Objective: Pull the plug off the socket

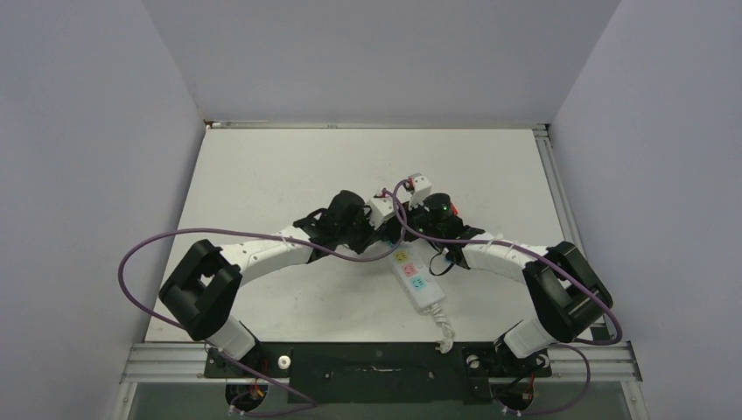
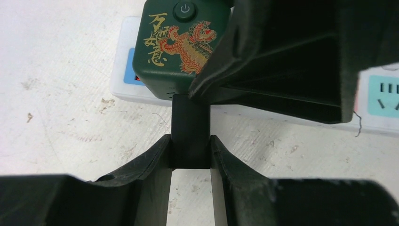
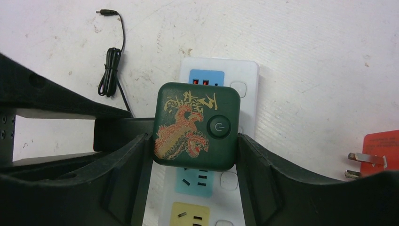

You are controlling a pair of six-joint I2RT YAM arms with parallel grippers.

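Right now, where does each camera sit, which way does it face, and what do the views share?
Top external: above and behind the robot, looking down on the table and power strip; the left arm and right arm show.
Left wrist: low, facing the green plug side-on; the left hand fills the bottom.
Right wrist: above the plug, looking down; the right hand clamps its sides.
Shared: both wrist views show the plug above the strip.

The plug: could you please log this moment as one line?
right gripper: shut on plug | left gripper: beside plug, state unclear | plug: held above strip
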